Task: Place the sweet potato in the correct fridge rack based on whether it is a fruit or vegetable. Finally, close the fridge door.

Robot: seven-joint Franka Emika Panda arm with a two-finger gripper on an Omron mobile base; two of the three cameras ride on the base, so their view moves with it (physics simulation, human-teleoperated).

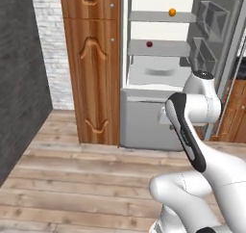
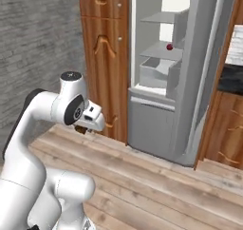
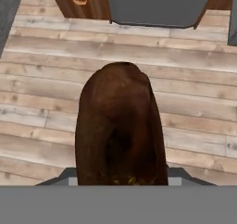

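The sweet potato [image 3: 120, 126], dark brown and oblong, fills the middle of the hand view above the wooden floor, and my gripper [image 2: 87, 127] is shut on it. A brown bit of the sweet potato [image 2: 84, 129] pokes out under the hand, left of the fridge and low. The fridge door [image 1: 215, 39] stands open to the right, with two clear bins. Inside, the upper fridge rack [image 1: 153, 17] holds an orange ball [image 1: 172, 12]. The lower fridge rack [image 1: 166, 49] holds a red ball [image 1: 149, 44].
A grey drawer tub [image 1: 156, 74] sits under the racks, above the grey freezer drawer front [image 1: 141, 123]. Carved wooden cabinet doors [image 1: 91, 63] stand left of the fridge, and a brick wall [image 1: 48, 44] lies beyond them. Wooden floor [image 1: 81, 179] lies open before the fridge.
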